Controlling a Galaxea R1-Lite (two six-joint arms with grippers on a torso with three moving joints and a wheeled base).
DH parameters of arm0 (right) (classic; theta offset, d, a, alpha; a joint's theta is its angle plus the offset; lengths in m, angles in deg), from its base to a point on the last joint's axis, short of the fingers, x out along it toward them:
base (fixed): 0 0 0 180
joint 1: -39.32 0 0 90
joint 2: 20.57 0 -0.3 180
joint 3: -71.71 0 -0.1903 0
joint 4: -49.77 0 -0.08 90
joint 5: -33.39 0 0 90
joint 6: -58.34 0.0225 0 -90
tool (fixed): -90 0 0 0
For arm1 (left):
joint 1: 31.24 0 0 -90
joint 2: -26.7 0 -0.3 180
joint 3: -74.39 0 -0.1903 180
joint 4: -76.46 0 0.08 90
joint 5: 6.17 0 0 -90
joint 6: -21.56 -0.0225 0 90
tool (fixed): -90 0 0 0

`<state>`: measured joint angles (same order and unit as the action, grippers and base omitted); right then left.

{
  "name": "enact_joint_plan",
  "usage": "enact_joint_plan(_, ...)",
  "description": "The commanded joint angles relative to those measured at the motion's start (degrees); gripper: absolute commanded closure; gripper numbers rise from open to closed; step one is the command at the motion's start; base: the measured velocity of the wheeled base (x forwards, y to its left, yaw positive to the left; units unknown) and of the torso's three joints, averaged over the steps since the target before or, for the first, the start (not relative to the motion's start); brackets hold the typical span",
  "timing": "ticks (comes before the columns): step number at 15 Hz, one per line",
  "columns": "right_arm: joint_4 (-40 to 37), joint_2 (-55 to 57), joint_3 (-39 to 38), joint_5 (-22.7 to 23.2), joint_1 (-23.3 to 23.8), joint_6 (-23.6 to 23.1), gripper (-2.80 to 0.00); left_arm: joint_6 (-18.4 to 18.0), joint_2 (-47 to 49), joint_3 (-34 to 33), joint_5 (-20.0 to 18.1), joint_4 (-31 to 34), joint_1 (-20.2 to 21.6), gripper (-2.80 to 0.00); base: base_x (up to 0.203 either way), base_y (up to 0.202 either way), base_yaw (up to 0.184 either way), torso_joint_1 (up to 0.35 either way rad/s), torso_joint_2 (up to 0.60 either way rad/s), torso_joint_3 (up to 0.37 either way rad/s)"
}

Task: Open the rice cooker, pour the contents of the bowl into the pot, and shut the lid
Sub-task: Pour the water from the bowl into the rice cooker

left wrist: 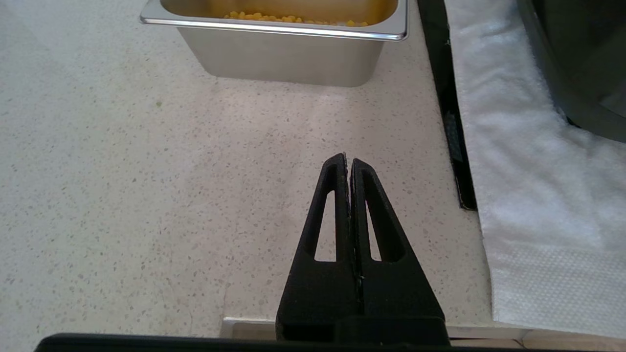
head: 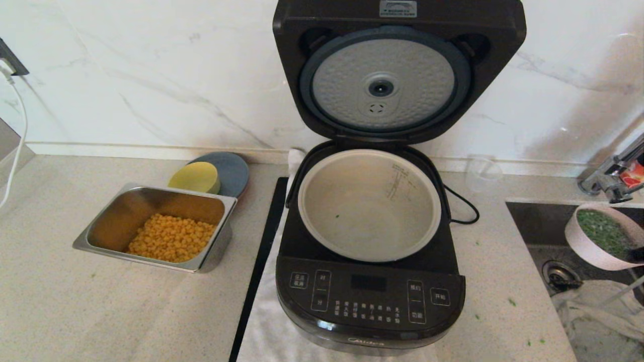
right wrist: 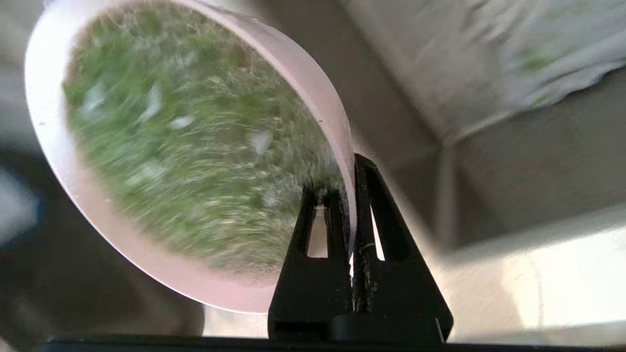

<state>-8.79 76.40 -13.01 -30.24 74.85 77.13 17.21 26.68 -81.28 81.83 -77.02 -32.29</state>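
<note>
The dark rice cooker (head: 370, 296) stands at the centre with its lid (head: 397, 70) raised upright, silver underside facing me. Its grey-beige pot (head: 370, 203) holds only a speck of green. At the far right, above the sink, the white bowl (head: 598, 236) hangs tilted, full of chopped green herbs (head: 604, 232). In the right wrist view my right gripper (right wrist: 350, 171) is shut on the bowl's (right wrist: 195, 288) rim, one finger inside among the herbs (right wrist: 186, 146), one outside. My left gripper (left wrist: 348, 159) is shut on nothing, low over the counter in front of the corn tray.
A steel tray of corn (head: 158, 229) sits left of the cooker, with a yellow dish (head: 195, 177) on a grey plate (head: 232, 172) behind it. The sink (head: 558, 236), its tap (head: 611, 173) and a crumpled cloth (head: 598, 311) lie at the right. A white towel (left wrist: 533, 161) lies under the cooker.
</note>
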Motion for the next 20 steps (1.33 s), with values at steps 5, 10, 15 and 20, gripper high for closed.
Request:
enact_joint_plan(5,-4.8,-11.5,0.4,-9.0,-22.4,7.1,0.00,0.0,-0.1,0.0,0.0,0.0,0.0,0.00,0.000,0.000,0.000,0.000,0.00,0.000)
enact_joint_plan(10,-13.2,-11.1,12.5,-12.7,-34.1,12.6,0.00,0.0,-0.1,0.0,0.0,0.0,0.0,0.00,0.000,0.000,0.000,0.000,0.00,0.000)
enact_joint_plan(15,-18.1,-8.6,21.0,-15.7,-41.2,14.9,0.00,0.0,-0.1,0.0,0.0,0.0,0.0,0.00,0.000,0.000,0.000,0.000,0.00,0.000)
enact_joint_plan(20,-20.1,-6.0,25.7,-16.0,-45.4,16.1,0.00,0.0,-0.1,0.0,0.0,0.0,0.0,0.00,0.000,0.000,0.000,0.000,0.00,0.000)
